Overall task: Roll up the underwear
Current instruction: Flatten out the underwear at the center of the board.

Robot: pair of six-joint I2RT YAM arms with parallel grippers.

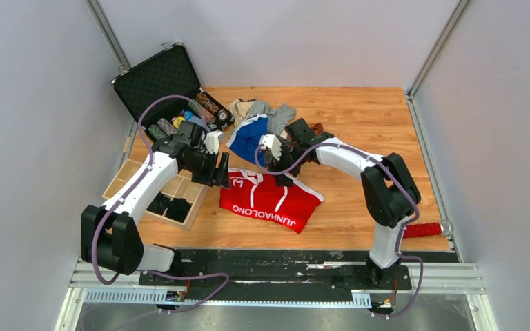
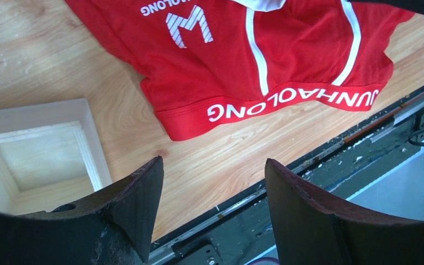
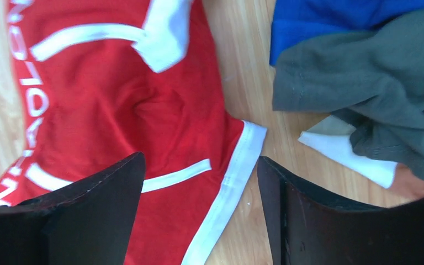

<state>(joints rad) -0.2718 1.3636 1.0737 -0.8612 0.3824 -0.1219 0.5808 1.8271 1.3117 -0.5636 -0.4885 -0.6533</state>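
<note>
The red underwear [image 1: 270, 200] lies flat and unrolled on the worktop [image 1: 366, 138], with the left pincer [image 2: 212, 193] and right pincer [image 3: 201, 193] wide and empty at its edges, and the pile [image 1: 255, 124] behind is unrolled too.

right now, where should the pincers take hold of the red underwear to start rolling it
Probably the waistband, pinched at its two ends, coming down from the near side. The red underwear lies spread flat, and that lettered band is a straight edge facing the arms' bases, so it could roll away from them.
</note>
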